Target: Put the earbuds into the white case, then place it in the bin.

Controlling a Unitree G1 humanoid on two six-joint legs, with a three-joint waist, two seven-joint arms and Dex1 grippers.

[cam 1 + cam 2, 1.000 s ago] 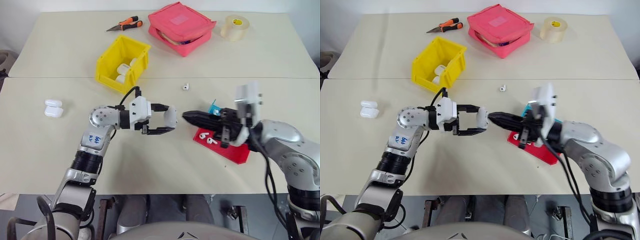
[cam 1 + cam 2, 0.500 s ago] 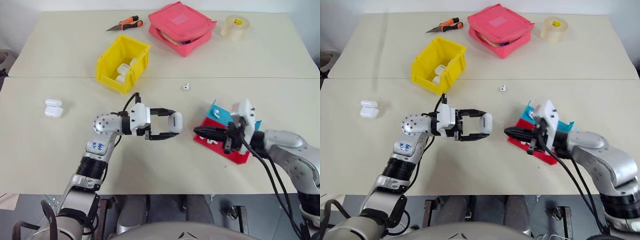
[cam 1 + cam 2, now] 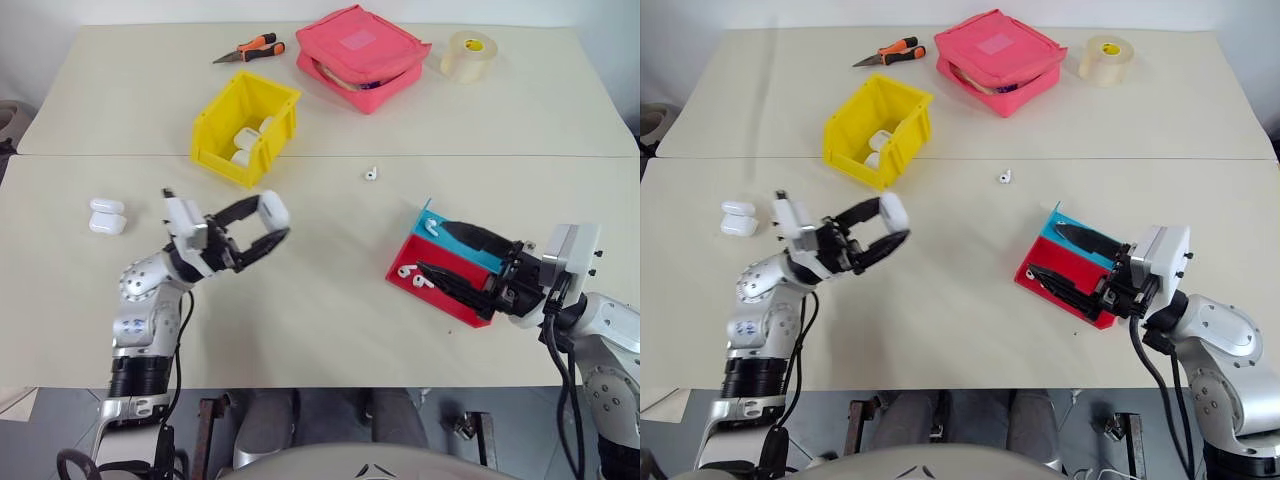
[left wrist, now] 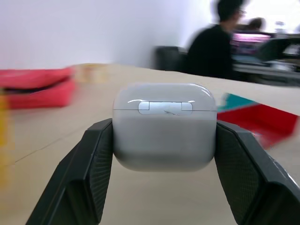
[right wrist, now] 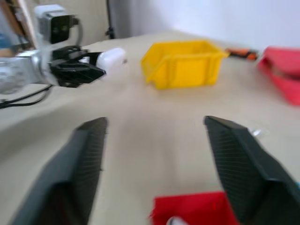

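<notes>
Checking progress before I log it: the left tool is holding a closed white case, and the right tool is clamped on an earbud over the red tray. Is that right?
Not quite. The left tool does hold the closed white case, but the right tool is open and empty above the red tray, as the right wrist view shows. Two earbuds lie on the red part of that tray.

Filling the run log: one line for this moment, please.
left hand: shut on white case, lid closed | right hand: open, empty, over red tray | bin: holds other cases
</notes>
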